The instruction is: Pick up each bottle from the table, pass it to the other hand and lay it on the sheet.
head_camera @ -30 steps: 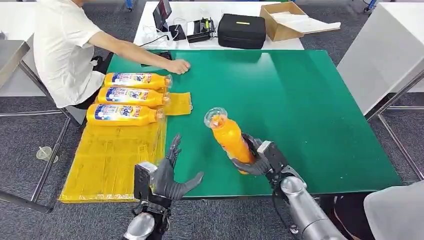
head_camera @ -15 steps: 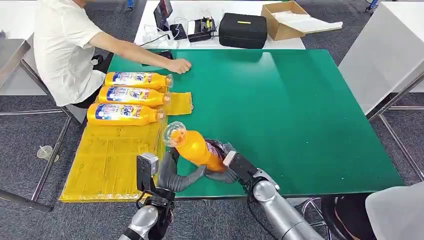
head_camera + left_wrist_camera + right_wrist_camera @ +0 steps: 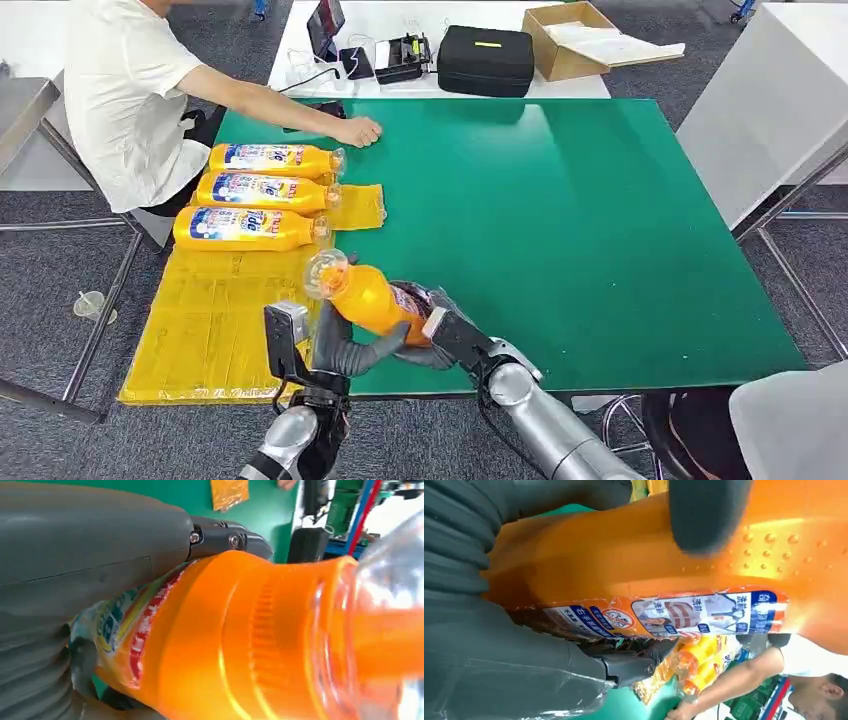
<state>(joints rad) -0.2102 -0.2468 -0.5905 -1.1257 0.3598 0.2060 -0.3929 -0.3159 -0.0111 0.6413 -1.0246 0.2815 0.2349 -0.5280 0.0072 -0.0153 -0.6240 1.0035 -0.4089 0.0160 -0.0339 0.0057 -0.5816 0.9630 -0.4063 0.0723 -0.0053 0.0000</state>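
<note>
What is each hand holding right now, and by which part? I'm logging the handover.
Both hold the same orange bottle: the right hand grips its lower body, and the left hand closes around the middle of its body from below.

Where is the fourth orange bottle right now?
In the head view, the orange bottle is off the table near its front edge, between the left hand and right hand, beside the yellow sheet.

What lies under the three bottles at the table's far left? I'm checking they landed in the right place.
The three bottles lie on the yellow sheet, side by side. Whatever of the sheet is directly beneath them is covered by their bodies.
</note>
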